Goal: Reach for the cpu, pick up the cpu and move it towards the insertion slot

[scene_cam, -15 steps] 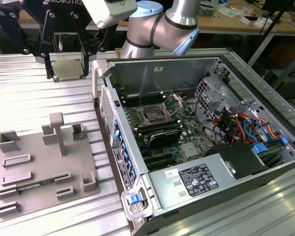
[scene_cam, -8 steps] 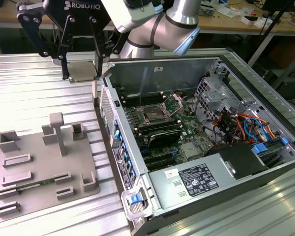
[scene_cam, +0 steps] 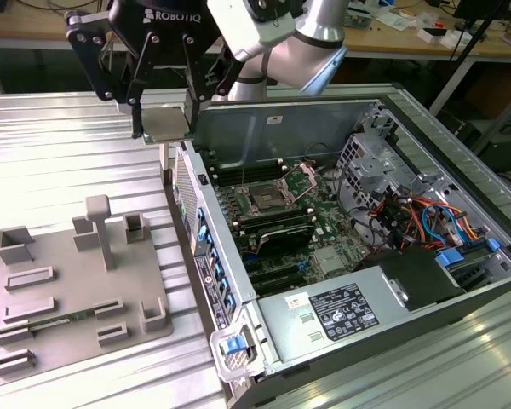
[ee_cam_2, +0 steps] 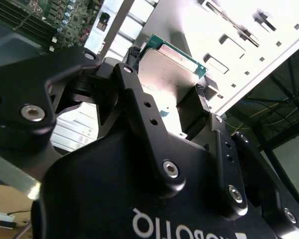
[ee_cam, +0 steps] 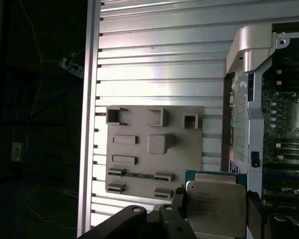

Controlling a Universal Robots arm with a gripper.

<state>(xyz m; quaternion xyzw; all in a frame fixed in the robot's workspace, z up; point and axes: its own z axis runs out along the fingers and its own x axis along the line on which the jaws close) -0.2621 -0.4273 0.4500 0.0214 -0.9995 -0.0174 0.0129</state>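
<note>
My gripper (scene_cam: pixel 163 128) clamped on the cpu (scene_cam: pixel 169 124), chip held flat, raised above the ribbed table (scene_cam: pixel 60 162), beside the open computer case (scene_cam: pixel 341 230), insertion slot (scene_cam: pixel 264 202) well apart, grey tray (scene_cam: pixel 68 290) below

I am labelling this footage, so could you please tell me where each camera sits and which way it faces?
Exterior view: off the arm, looking down on the open computer case, insertion slot, grey tray and end effector holding the cpu.
Second wrist view: behind the end effector, along its fingers to the cpu.
First wrist view: on the arm, facing the tray.
Shared: all three show the cpu.
</note>
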